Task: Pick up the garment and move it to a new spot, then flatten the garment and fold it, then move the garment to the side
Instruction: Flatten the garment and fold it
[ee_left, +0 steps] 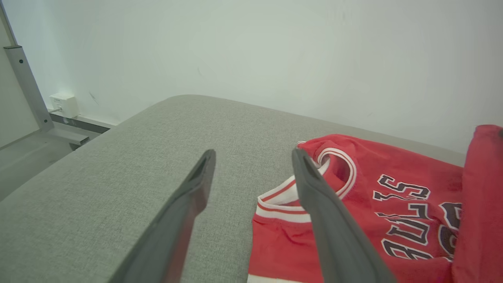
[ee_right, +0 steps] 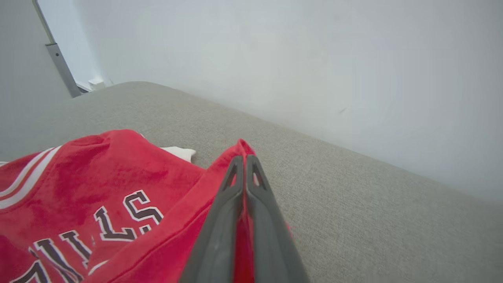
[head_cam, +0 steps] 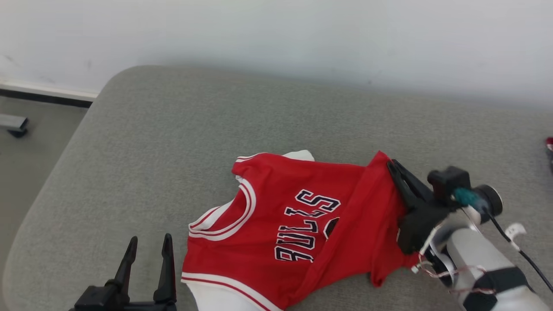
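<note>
The cushion [head_cam: 173, 129] lies bare left of the jersey [head_cam: 276, 203] and behind it up to the wall [head_cam: 276, 34], which closes off the far side. The right gripper [head_cam: 391, 166], clamped on the jersey's right edge, and its forearm block approach from the near right. The left gripper [head_cam: 150, 237], fingers spread, stands just left of the jersey at the near side.

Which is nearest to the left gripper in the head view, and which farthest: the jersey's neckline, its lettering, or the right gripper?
From the left gripper:
1. The neckline of the jersey, just to its right.
2. The lettering, mid-jersey, further right.
3. The right gripper, shut on the jersey's far right edge.
</note>
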Motion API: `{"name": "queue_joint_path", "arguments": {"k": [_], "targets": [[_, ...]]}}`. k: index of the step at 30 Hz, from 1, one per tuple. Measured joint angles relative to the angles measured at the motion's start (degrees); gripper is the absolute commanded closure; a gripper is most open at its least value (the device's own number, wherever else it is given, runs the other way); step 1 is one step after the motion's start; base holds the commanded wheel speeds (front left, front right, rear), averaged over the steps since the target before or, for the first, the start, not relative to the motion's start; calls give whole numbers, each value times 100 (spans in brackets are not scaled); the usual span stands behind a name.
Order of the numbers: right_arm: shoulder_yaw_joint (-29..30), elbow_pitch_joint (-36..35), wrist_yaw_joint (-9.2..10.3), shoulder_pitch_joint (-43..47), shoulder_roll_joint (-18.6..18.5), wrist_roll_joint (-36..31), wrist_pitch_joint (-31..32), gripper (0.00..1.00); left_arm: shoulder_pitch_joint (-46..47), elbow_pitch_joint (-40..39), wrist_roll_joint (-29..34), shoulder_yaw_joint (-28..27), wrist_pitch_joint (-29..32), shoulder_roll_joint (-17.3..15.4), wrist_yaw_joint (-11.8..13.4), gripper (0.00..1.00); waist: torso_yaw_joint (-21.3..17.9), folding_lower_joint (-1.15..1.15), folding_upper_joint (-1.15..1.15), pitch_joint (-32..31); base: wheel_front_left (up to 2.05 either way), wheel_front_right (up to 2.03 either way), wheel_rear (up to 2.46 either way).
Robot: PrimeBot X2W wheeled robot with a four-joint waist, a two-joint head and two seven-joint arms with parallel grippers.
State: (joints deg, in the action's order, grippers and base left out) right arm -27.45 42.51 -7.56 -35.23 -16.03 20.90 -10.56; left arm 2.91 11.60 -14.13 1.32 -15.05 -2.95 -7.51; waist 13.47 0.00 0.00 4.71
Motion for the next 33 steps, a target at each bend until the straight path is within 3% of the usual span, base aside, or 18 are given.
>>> {"name": "queue_joint_path", "arguments": {"k": [8,13,17,18,19,33], "targets": [[648,-1771,1,1718,-396,207,-318,100,-209,-8,-32,-47,0,2,2,0,-452,0,0,-117,0,0,0],[1276,-2924,1,2972,-310,214,-309,100,-274,5,-33,-33,0,1,2,0,-728,0,0,-146,0,0,0],[1707,-3385,1,3699,-102,159,-223,100,-271,44,-33,-18,0,1,2,0,-925,0,0,-152,0,0,0],[1807,-3460,1,3838,-20,127,-231,87,-271,44,-33,-11,0,3,2,0,-969,0,0,-154,0,0,0],[1874,-3494,1,3942,45,118,-199,0,-271,47,-33,-3,0,5,2,0,-1008,0,0,-156,0,0,0],[2653,-3973,1,4660,576,-358,-310,0,-515,99,7,-131,0,3,2,0,-1239,-1,0,-466,0,0,0]]}}
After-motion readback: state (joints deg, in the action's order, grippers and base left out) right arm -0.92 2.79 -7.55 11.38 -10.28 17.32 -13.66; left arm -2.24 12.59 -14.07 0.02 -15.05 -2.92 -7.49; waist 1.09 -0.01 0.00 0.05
